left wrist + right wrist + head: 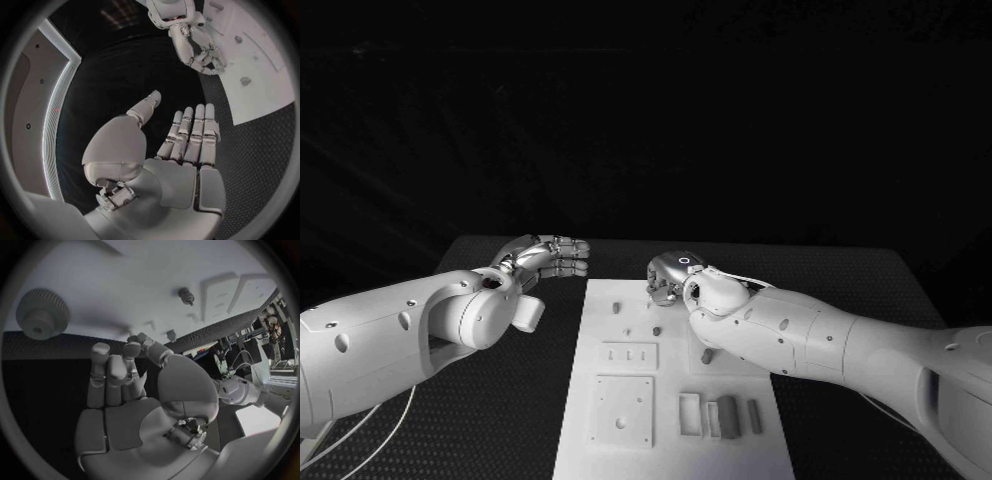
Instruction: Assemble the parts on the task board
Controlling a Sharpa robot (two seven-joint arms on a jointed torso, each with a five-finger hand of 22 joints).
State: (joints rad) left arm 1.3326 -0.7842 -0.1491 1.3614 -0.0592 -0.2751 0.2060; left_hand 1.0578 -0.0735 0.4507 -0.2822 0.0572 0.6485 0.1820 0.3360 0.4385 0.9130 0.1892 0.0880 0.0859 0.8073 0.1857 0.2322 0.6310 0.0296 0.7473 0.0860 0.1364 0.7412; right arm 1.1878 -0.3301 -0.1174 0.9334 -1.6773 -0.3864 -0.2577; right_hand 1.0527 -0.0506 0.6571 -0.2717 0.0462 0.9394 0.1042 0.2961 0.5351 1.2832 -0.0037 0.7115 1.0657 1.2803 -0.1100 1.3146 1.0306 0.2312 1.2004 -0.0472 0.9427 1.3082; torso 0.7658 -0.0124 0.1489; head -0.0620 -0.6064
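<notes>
The task board [678,440] is a flat white plate lying lengthwise on the dark, fine-meshed tabletop [877,275], its face cut with shallow rectangular recesses and small holes. In the head view, grey bar-shaped parts [728,417] stand side by side in the recess toward the board's near right corner, and two panelled rectangles lie on its near left half. The left hand [554,257], smooth silver metal with segmented fingers [195,131], hangs over the tabletop just beside the board's far left corner; its own wrist view shows the palm bare, the fingers straight and side by side, the thumb standing apart, nothing held. That same view also catches the right hand [199,47] across the way, fingers curled down at the board's edge. The right hand [675,275] sits over the board's far end, and the forearm behind it hides much of the board's right side from the head camera. The right wrist view gives what the head view cannot: a round, knurled, gear-like part [42,313] on the white surface, a small peg-like part [185,295] farther along, and the fingertips [139,341] bent together close to the board; whether they pinch anything small I cannot tell.
</notes>
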